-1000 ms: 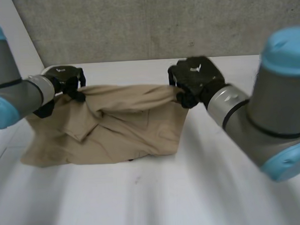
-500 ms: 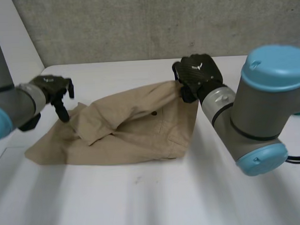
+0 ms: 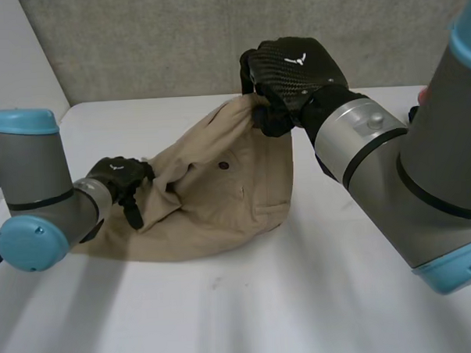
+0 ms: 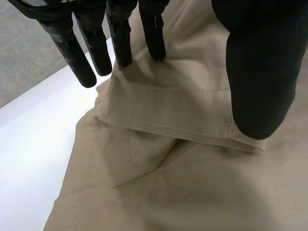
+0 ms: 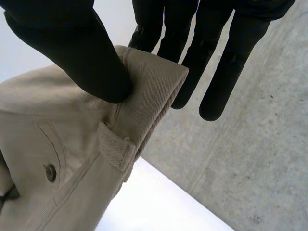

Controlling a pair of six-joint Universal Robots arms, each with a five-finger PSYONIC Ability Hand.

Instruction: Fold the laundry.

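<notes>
Before the grey wall (image 3: 159,39), on the white surface (image 3: 303,298), the tan trousers (image 3: 221,200) are lying heaped left of centre, the right hand (image 3: 293,68) pinching their waistband corner aloft at upper centre, the nearer left hand (image 3: 120,175) reaching straight fingers (image 4: 120,38) over the folded edge, lower left.
</notes>
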